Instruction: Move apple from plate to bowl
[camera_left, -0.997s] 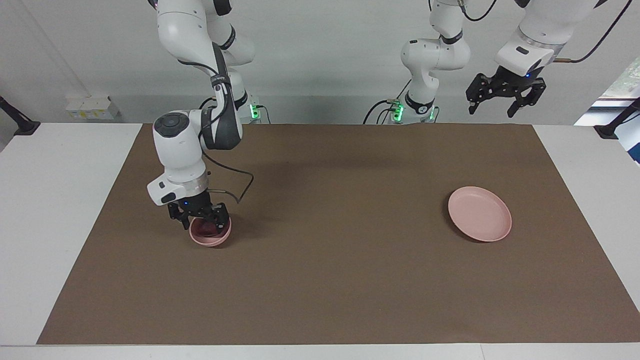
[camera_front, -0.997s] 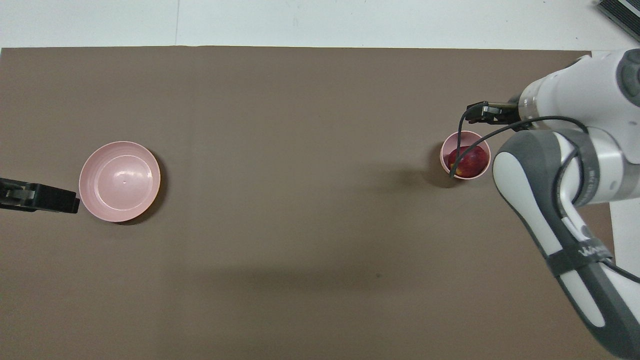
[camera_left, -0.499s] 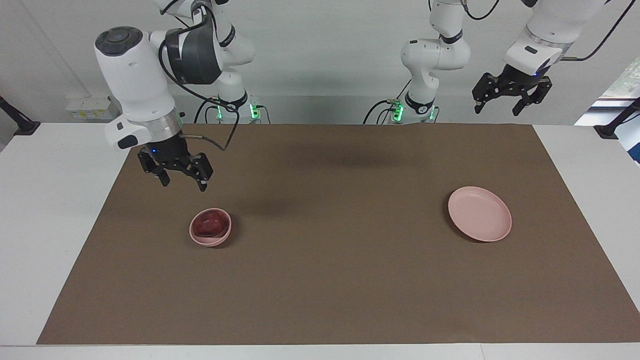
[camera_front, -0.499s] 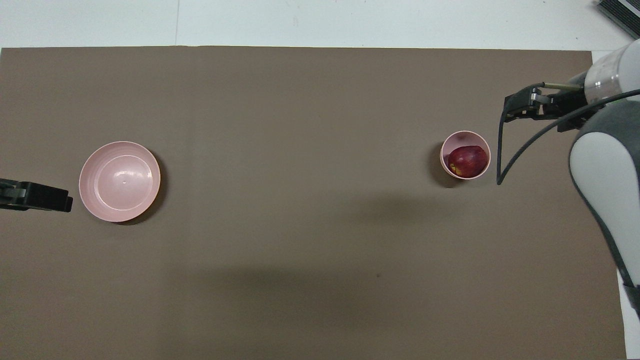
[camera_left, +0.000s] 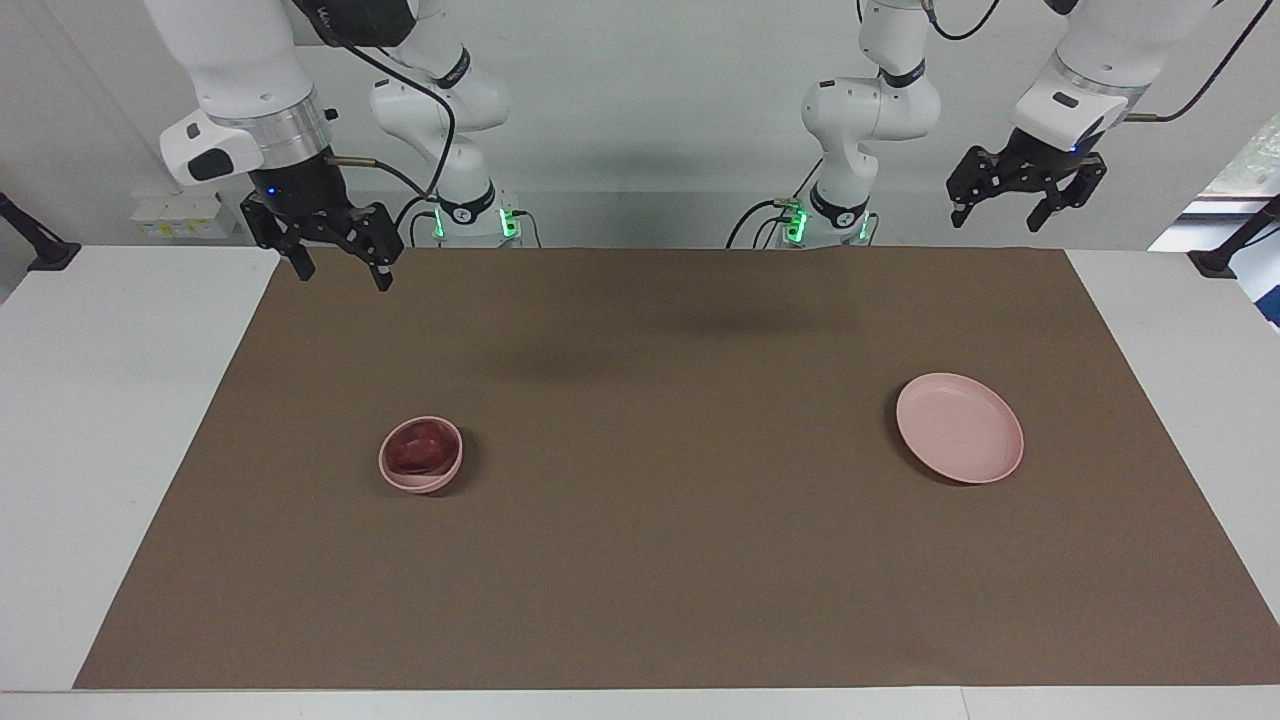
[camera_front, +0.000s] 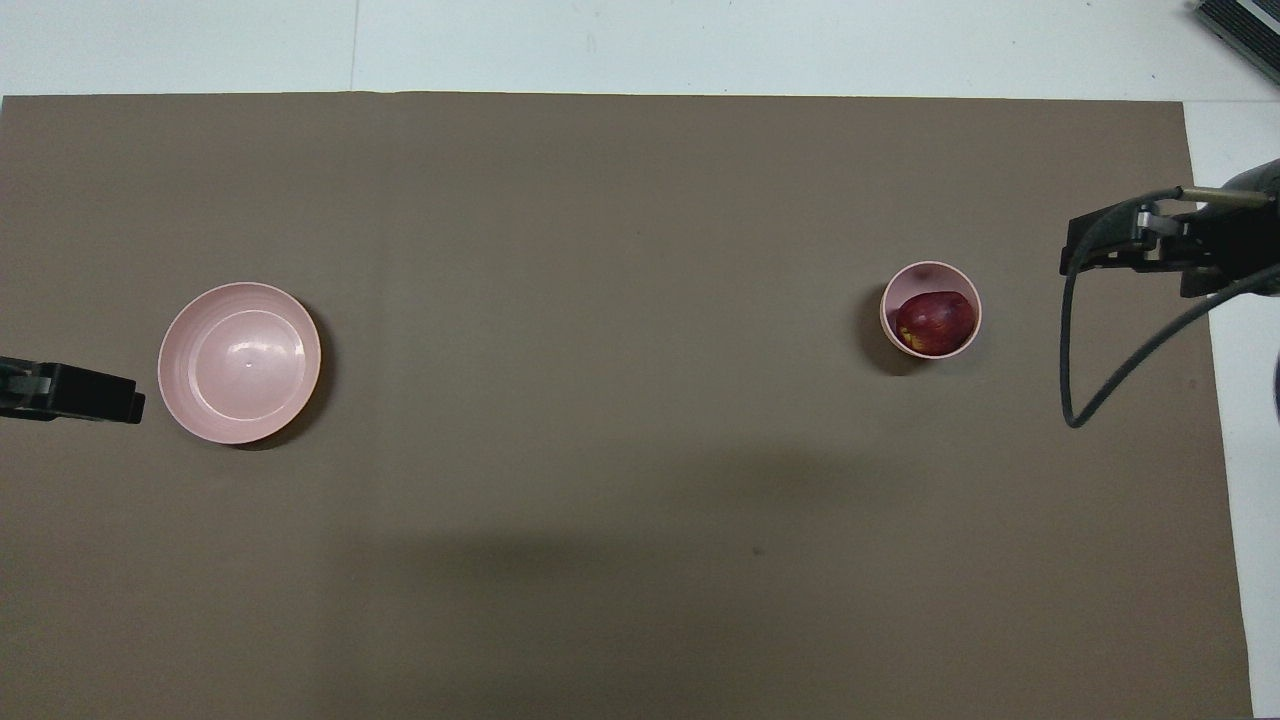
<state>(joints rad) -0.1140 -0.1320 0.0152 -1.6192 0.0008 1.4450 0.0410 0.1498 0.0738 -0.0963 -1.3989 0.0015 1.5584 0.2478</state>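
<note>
So the apple (camera_left: 419, 447) is sitting in the bowl (camera_left: 421, 478) toward the right arm's end of the table, plate (camera_left: 960, 428) bare, both the right claw (camera_left: 333, 272) and left claw (camera_left: 1000, 212) hanging up high, spread wide, holding nothing.

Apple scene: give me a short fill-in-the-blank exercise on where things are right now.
1. The apple lies in the ____.
2. The plate holds ____.
3. The bowl stands toward the ____ arm's end of the table.
4. The right gripper holds ____.

Missing words: bowl; nothing; right; nothing
</note>
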